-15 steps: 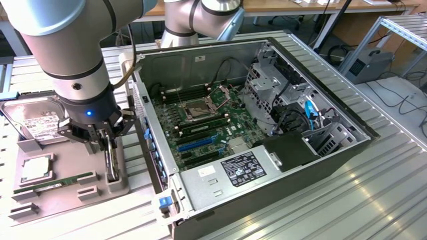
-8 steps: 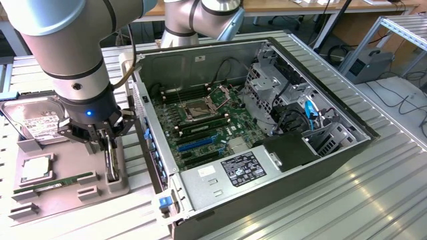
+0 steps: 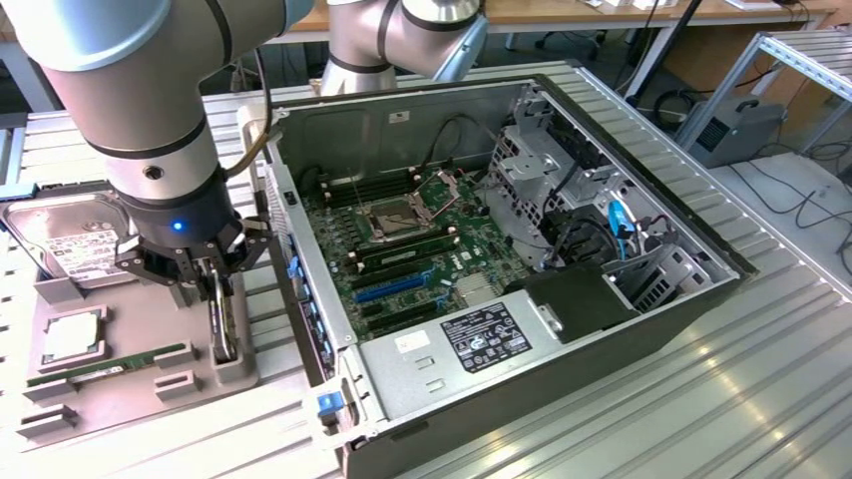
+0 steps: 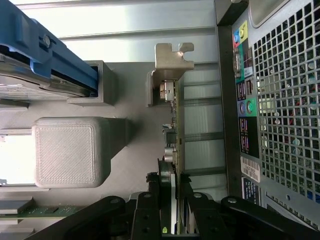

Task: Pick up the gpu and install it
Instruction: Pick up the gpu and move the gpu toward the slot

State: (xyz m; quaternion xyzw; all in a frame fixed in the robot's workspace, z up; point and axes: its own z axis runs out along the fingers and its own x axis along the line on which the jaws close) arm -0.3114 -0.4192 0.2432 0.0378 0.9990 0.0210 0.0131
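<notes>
- Gripper (image 4: 170, 182) clenched on the graphics card (image 4: 176, 125), a finger on each face; the card stands on edge in the grey holder (image 3: 134, 394).
- My read: hold it square and pull straight along the slot, no twist, so the silver bracket (image 4: 170, 62) clears the holder.
- Exterior view: open computer case (image 3: 692, 299) at 3 o'clock of the gripper, hard drive (image 3: 74, 239) at 10.
- Ribbed metal table (image 3: 759, 399) beneath, workbench (image 3: 600, 15) at 12.
</notes>
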